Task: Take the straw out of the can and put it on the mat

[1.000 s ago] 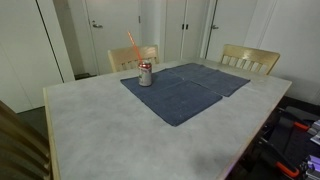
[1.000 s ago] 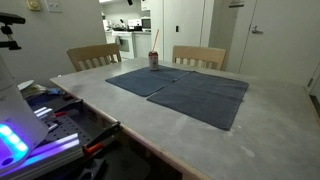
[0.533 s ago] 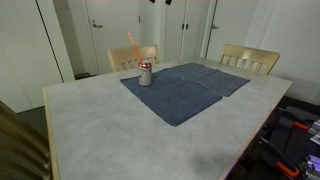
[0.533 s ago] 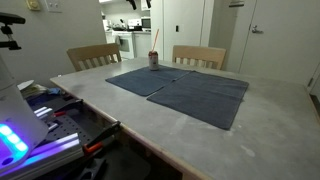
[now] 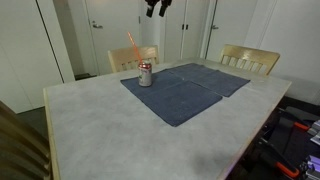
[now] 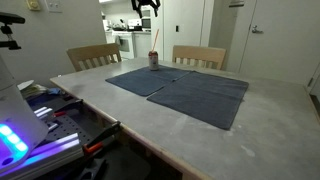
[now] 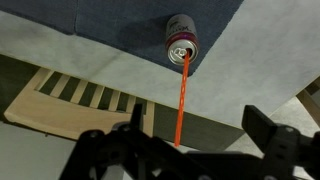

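Hovering above the can, the claw spreads wide, empty.

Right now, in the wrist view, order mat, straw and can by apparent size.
1. mat: largest by far.
2. straw: longest after it, though thin.
3. can: seen from above, shortest, but wider than the straw.

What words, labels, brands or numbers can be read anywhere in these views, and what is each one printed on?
No text can be read.
Small silver metal can with red markings: the print on its side is too small and blurred in both exterior views, and the wrist view shows mostly its top.
Dark blue cloth mat and pale grey tabletop: no lettering visible.
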{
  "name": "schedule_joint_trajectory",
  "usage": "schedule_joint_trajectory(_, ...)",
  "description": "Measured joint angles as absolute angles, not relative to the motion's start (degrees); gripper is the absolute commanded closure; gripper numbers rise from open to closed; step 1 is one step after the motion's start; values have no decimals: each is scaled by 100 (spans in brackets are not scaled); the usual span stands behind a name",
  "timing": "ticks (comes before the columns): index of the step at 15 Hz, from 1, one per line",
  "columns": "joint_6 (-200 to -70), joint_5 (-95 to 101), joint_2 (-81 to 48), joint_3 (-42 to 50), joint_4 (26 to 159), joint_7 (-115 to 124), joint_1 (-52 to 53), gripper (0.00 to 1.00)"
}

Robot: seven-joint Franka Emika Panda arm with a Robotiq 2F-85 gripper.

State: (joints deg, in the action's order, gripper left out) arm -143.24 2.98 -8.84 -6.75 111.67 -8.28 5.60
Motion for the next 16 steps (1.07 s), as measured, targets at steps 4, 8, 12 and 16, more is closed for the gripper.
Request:
schedule_joint_trajectory(4,-14836,289,-1371,-673,10897,-1009,550,0)
schedule_joint_trajectory(8,-15331,281,-1793,-675,10686,-1040,530,0)
schedule_joint_trajectory(12,-15637,268,-2208,-723,10411,-1074,523,0)
schedule_joint_trajectory(16,-15784,268,-2599,-773,10069,-1075,519,0)
